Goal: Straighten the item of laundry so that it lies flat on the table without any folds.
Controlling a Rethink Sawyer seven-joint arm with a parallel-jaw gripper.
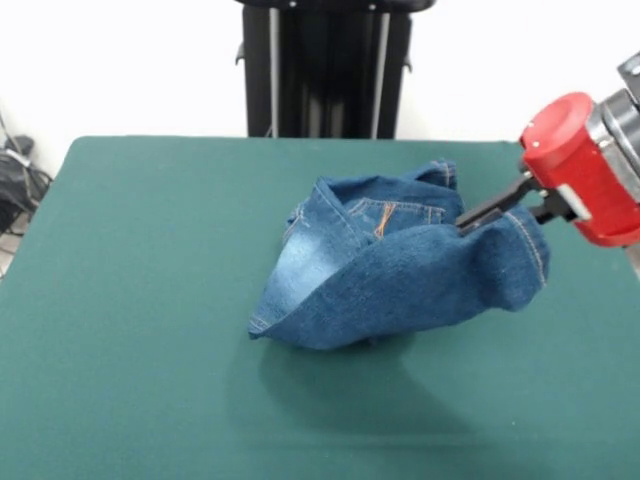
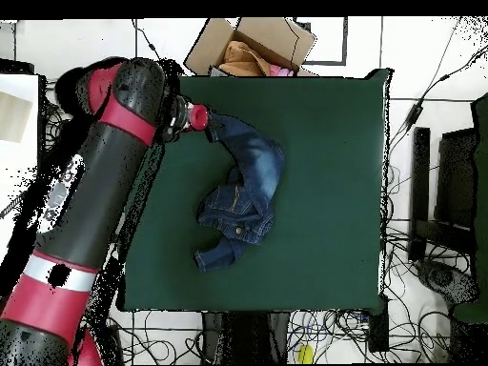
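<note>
Jeans point(image 1: 400, 270) sit approx mid-desk, bunched, not flat: soft blue denim w/ faded pale patch, orange stitching, pocket seams showing. In front view one part is lifted off the desk point(image 1: 130, 300) into a curved, tent-like fold, hem stretched up to the gripper point(image 1: 470, 222) at right. Jaws, thin black, appear closed on the denim edge. Behind them a red cylindrical wrist. Overhead view shows what front view doesn't: jeans point(image 2: 243, 195) trail in a long arc from the gripper point(image 2: 212, 129) near the desk point(image 2: 334, 191) edge, plus the red-black arm point(image 2: 95, 191), a cardboard box point(image 2: 250, 45) beyond the desk, cables on floor. Desk cloth plain dark green, smooth.
</note>
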